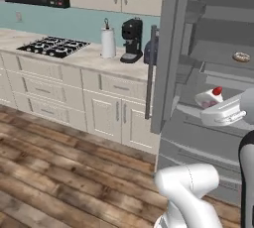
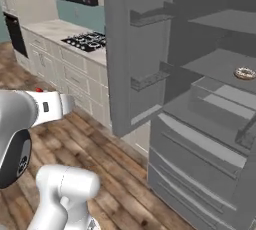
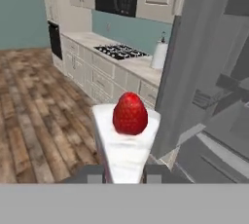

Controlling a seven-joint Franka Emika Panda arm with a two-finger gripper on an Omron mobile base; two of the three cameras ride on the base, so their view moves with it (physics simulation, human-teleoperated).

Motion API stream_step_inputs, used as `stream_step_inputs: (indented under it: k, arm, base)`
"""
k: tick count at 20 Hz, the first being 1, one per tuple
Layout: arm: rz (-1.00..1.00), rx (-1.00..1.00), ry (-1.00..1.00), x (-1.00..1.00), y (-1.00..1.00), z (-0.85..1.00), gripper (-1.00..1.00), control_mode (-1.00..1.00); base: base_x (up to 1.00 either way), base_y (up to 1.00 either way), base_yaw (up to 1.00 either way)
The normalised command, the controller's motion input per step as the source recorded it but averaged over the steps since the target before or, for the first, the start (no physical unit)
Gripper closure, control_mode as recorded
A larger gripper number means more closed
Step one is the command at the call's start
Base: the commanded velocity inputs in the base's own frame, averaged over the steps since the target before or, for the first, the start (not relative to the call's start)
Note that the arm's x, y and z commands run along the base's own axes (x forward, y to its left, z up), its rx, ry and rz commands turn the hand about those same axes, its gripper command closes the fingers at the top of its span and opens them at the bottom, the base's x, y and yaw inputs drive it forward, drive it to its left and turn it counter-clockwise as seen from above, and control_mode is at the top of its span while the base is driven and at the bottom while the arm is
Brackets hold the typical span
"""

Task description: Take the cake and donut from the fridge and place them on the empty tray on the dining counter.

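Hand view: gripper (image 3: 125,173) jaws nearly closed — pinching the cake (image 3: 125,140); fingertips (image 3: 92,173) flank it.

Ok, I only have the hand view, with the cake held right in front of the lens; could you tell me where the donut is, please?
Observer: The donut lies on a shelf inside the open fridge, towards its right side.
Operator: Thanks. Is the cake clear of the fridge?
Observer: Yes. In the right base view the cake, gripped in the jaws, sits well out from the open door, above the wood floor.
Operator: Is anything hidden behind that door on the wall counter?
Observer: A black coffee machine stands just right of the paper towel roll.
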Motion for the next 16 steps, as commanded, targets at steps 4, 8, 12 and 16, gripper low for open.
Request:
stream_step_inputs:
  k: [4, 8, 12, 16]
  arm:
    - [0.00, 0.00, 0.00, 0.00, 0.00, 0.00, 1.00, 1.00]
    - [0.00, 0.00, 0.00, 0.00, 0.00, 0.00, 1.00, 1.00]
    - [0.00, 0.00, 0.00, 0.00, 0.00, 0.00, 1.00, 1.00]
    - [0.00, 0.00, 0.00, 0.00, 0.00, 0.00, 1.00, 1.00]
  base:
    - [-0.24, 0.10, 0.57]
    - [-0.25, 0.20, 0.60]
    - [-0.27, 0.24, 0.59]
    - [-0.17, 0.30, 0.58]
